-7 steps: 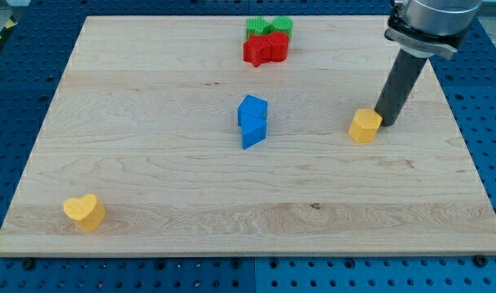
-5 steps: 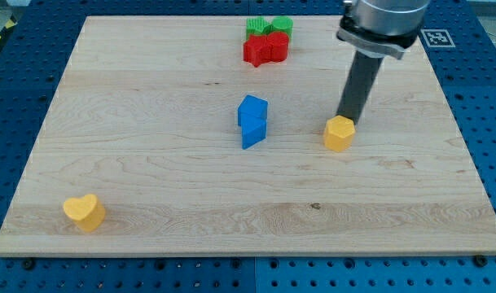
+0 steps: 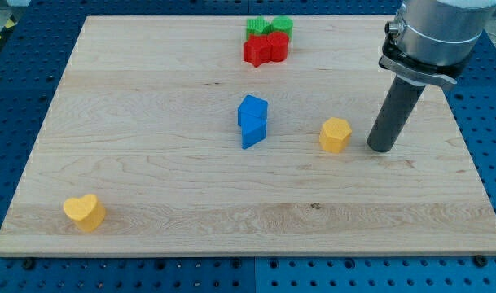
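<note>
My tip [image 3: 380, 148] rests on the wooden board [image 3: 150, 187] at the view's right, a short gap to the right of a yellow hexagonal block [image 3: 335, 135], not touching it. Further left, near the middle, stands a blue block [image 3: 252, 121] made of angular pieces. A yellow heart block [image 3: 85, 212] lies at the view's bottom left. At the view's top, a red block [image 3: 265, 50] sits pressed against a green block [image 3: 269, 26] behind it.
The board lies on a blue perforated table [image 3: 484, 98]. The arm's grey body [image 3: 435, 28] hangs over the board's top right corner.
The tip pushed the yellow hexagonal block leftward, then drew back to the right and down, leaving a gap. The other blocks stayed put.
</note>
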